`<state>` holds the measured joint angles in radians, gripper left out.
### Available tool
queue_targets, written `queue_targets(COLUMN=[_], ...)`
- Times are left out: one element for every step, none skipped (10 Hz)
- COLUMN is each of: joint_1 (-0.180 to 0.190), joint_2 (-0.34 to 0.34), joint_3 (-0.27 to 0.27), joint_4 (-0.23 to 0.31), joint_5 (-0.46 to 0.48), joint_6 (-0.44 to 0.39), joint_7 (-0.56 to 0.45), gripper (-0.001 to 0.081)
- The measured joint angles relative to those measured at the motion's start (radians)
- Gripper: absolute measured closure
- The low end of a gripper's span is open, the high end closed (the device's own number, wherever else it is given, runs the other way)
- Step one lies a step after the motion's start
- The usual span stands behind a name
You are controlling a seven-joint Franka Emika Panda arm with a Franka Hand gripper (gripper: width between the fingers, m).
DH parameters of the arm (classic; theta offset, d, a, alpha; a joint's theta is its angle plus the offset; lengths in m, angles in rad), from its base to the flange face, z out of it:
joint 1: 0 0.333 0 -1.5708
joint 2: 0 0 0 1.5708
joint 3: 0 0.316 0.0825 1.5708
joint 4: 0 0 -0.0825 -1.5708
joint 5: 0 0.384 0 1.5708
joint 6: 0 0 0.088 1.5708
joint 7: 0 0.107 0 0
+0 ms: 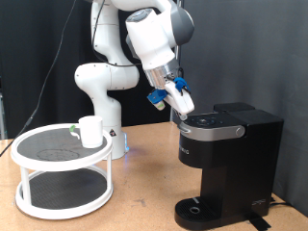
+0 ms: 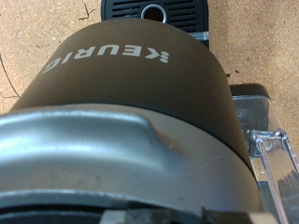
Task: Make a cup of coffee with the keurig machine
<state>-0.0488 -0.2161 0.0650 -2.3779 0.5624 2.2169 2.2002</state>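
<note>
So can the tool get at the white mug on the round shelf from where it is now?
Probably yes. The tool sits at the keurig machine's lid, while the mug stands apart on the white tiered stand's top shelf, open from above, with nothing beside it.

Exterior view: off arm, well above table [image 1: 144,197] height, faces arm front-on, mid distance, takes in whole coffee machine [image 1: 223,164] and round rack [image 1: 63,168]. Wrist view: on hand, looks steeply down, very close to coffee machine [image 2: 131,89] top. Shared: machine's lid and drip tray [image 2: 154,11].
</note>
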Motion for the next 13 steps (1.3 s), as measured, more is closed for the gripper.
queue_targets(joint_1=[0.0, 0.0, 0.0, 0.0, 0.0, 0.0, 0.0, 0.001, 0.001, 0.001, 0.001, 0.0, -0.002], joint_2=[0.0, 0.0, -0.001, -0.005, -0.013, -0.026, -0.042, -0.052, -0.049, -0.05, -0.059, -0.08, -0.11], joint_3=[-0.002, -0.004, -0.009, -0.015, -0.022, -0.035, -0.05, -0.062, -0.06, -0.057, -0.056, -0.057, -0.061], joint_4=[0.0, 0.0, 0.003, 0.009, 0.016, 0.028, 0.048, 0.058, 0.055, 0.048, 0.029, 0.001, -0.03], joint_5=[0.015, 0.043, 0.075, 0.114, 0.161, 0.219, 0.267, 0.292, 0.281, 0.293, 0.337, 0.376, 0.382], joint_6=[-0.001, -0.002, -0.008, -0.016, -0.028, -0.06, -0.103, -0.135, -0.128, -0.1, -0.058, -0.034, -0.031], joint_7=[-0.01, -0.031, -0.057, -0.085, -0.113, -0.148, -0.176, -0.189, -0.187, -0.19, -0.203, -0.209, -0.206], gripper=[0.0806, 0.0806, 0.0806, 0.0806, 0.0806, 0.0806, 0.0806, 0.0806, 0.0806, 0.0806, 0.0806, 0.0806, 0.0806])
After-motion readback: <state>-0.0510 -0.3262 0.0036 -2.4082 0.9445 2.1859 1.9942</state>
